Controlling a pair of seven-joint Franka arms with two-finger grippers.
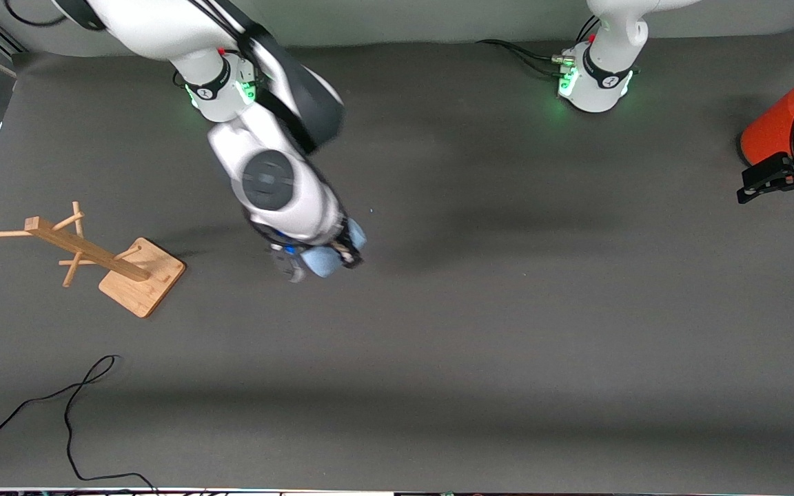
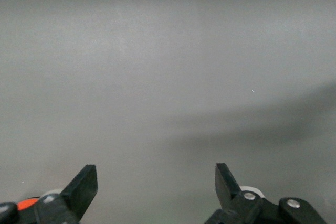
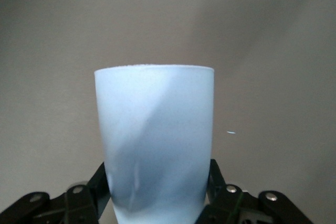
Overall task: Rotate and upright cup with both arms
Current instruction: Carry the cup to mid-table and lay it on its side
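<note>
The pale-blue cup (image 1: 322,261) is held between the fingers of my right gripper (image 1: 320,259), over the middle of the grey table. In the right wrist view the cup (image 3: 155,140) fills the gap of the right gripper (image 3: 157,182). Both black fingers (image 3: 100,184) press on its narrow lower part, and its wide rim points away from the wrist. My left gripper (image 1: 779,196) is open and empty at the left arm's end of the table, beside the orange can. In the left wrist view the left gripper (image 2: 156,174) has only bare table between its fingers.
A large orange can with a grey top (image 1: 779,127) stands at the left arm's end of the table. A wooden peg rack on a square base (image 1: 94,258) stands toward the right arm's end. A black cable (image 1: 73,406) lies near the table's front edge.
</note>
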